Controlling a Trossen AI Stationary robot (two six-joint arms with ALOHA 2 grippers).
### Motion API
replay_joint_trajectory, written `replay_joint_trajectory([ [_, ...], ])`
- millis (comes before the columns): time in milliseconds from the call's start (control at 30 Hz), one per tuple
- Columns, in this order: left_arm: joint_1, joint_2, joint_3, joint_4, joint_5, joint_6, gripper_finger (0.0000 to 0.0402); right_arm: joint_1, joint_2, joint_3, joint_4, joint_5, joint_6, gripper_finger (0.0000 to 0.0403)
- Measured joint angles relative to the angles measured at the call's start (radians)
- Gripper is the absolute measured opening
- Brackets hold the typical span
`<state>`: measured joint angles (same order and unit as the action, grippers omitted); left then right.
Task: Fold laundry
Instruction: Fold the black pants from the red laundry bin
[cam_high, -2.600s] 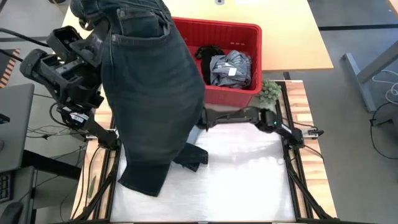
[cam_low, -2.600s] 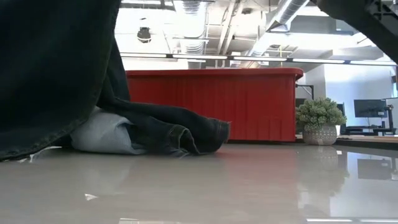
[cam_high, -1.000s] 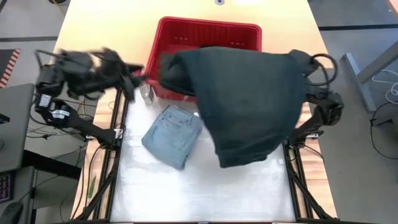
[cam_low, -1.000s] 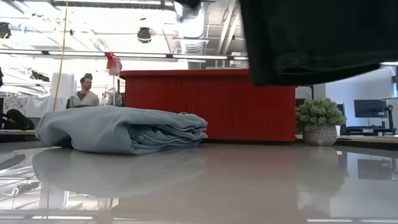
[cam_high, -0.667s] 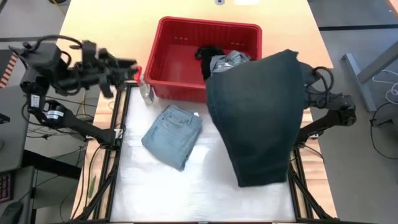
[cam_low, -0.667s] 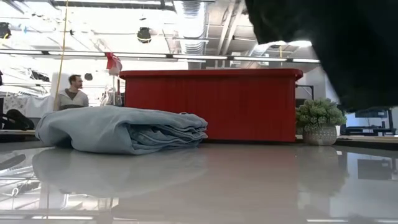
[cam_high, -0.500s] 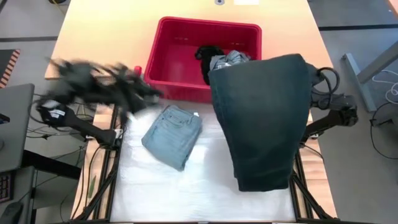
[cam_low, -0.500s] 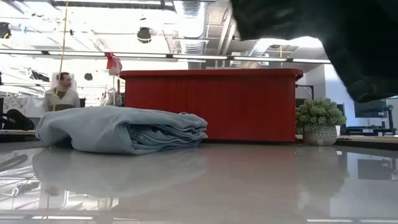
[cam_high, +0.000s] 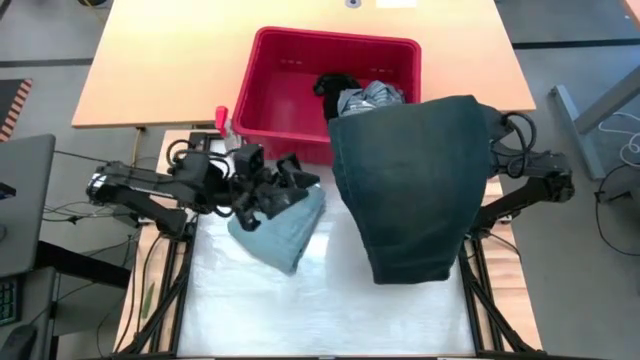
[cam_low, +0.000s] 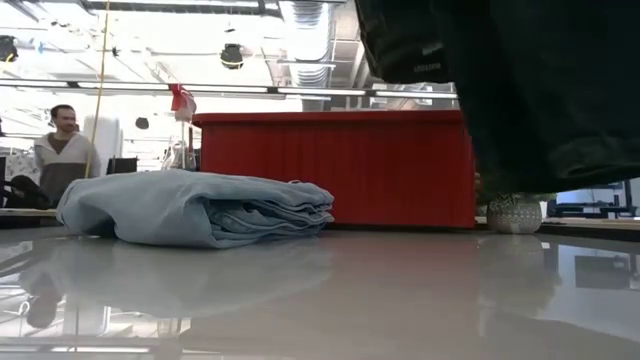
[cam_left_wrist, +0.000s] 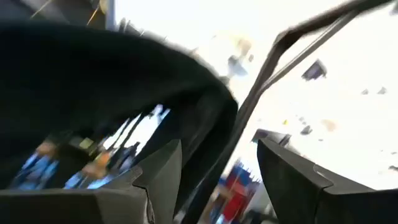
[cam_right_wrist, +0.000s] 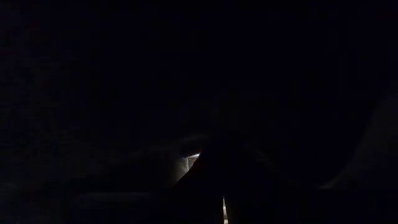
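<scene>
White work surface (cam_high: 330, 310), its near half bare, leaving room to spread a garment. Dark navy garment (cam_high: 415, 190) hangs over the right half, lifted by the right pincer, hidden beneath it and closed, judged gripping the cloth for laying out. Red basket (cam_high: 290, 60) at the far edge holds more laundry (cam_high: 365, 100). Folded light blue jeans (cam_high: 290, 225) lie left of centre. Left pincer (cam_high: 290, 180) hovers above them, fingers parted, empty.

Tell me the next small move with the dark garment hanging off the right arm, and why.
Probably keep the dark garment held up and bring the left gripper over to grasp its edge. It hangs clear of the surface in the low view, draped over the right arm, while the light blue folded garment and left gripper sit off to the side.
</scene>
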<state>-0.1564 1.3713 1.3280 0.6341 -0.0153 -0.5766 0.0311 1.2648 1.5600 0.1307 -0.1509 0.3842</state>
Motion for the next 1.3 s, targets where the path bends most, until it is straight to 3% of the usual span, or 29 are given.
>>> replay_joint_trajectory([
  [333, 0.034, 0.037, 0.024, 0.037, 0.004, -0.047, 0.0199, -0.001, 0.0, 0.0, -0.011, -0.001, 0.0, 0.0016],
  [500, 0.037, 0.048, 0.022, 0.039, -0.03, 0.007, 0.0201, -0.001, 0.0, 0.0, -0.016, -0.001, -0.004, 0.0016],
  [667, 0.021, 0.09, 0.032, 0.158, -0.044, 0.007, 0.0237, -0.001, 0.0, 0.0, -0.029, -0.001, -0.024, 0.0016],
  [900, 0.016, 0.155, 0.105, 0.132, -0.054, -0.02, 0.03, -0.001, 0.0, 0.0, -0.036, 0.0, -0.042, 0.0016],
  [1300, 0.0, 0.17, 0.218, 0.033, -0.021, -0.006, 0.0307, -0.016, 0.0, 0.0, -0.097, 0.059, -0.061, 0.0016],
])
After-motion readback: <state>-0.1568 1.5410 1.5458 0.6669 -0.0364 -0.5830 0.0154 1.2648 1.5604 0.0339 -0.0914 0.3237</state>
